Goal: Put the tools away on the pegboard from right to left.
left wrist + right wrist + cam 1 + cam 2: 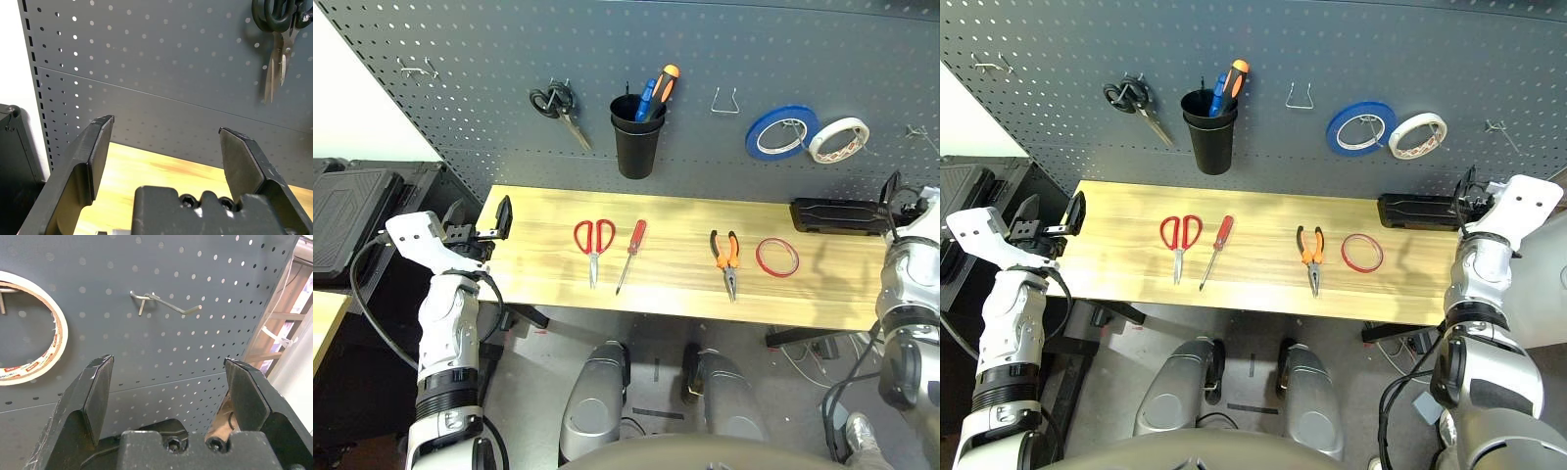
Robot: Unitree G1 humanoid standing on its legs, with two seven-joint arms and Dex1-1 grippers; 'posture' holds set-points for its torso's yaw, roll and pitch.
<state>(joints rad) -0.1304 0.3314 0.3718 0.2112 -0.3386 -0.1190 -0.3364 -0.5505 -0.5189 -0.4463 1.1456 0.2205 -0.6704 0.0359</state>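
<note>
Four tools in a row on a pale wooden table (pixel 538 294), dark grey pegboard (pixel 705 59) rising behind

From right to left: thin red tape ring (pixel 776 257), orange-and-black-handled pliers (pixel 726 259) just beside it, slim red-handled screwdriver (pixel 630 253), red-handled scissors (pixel 593 245); all flat on the wood, none touched. On the board: black-handled scissors (pixel 558 108), a black cup (pixel 636 137) with screwdrivers, blue tape roll (pixel 780 132), white tape roll (pixel 837 138), bare metal hooks (pixel 164 303). Left gripper (pixel 491 233) at the table's left end, well apart from the scissors, fingers (pixel 93 156) spread wide and empty. Right gripper (pixel 1464 201) at the table's right end, beyond the tape ring, likewise spread wide, empty, facing the pegboard near a black case (pixel 1415 211)
</note>
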